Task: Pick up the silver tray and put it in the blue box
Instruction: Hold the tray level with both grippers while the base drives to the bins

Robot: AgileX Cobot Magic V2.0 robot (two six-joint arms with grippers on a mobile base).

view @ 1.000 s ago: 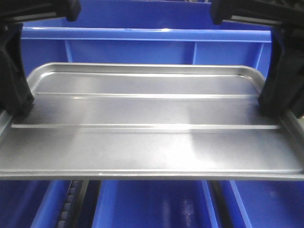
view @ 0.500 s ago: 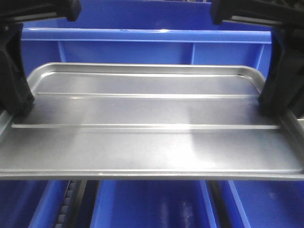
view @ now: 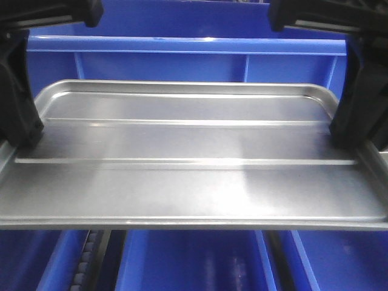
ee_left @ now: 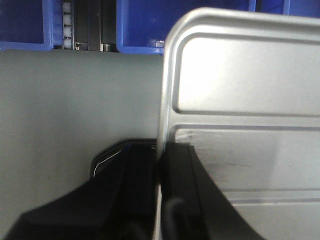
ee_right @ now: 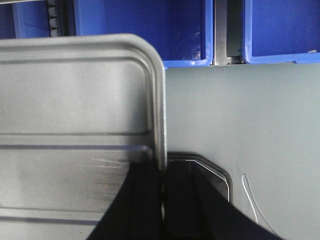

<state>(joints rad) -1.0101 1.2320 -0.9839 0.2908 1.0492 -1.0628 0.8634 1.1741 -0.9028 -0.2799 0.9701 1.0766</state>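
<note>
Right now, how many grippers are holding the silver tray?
2. The left gripper is shut on the left rim of the silver tray. The right gripper is shut on its right rim. Each wrist view shows its own grip plainly.

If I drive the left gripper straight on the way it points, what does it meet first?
Unclear: it could be the grey surface or the blue box. The left gripper, shut on the tray rim, has only grey surface between it and the box's near wall, but its height and slant are unclear, so I can't say which it would meet first.
</note>
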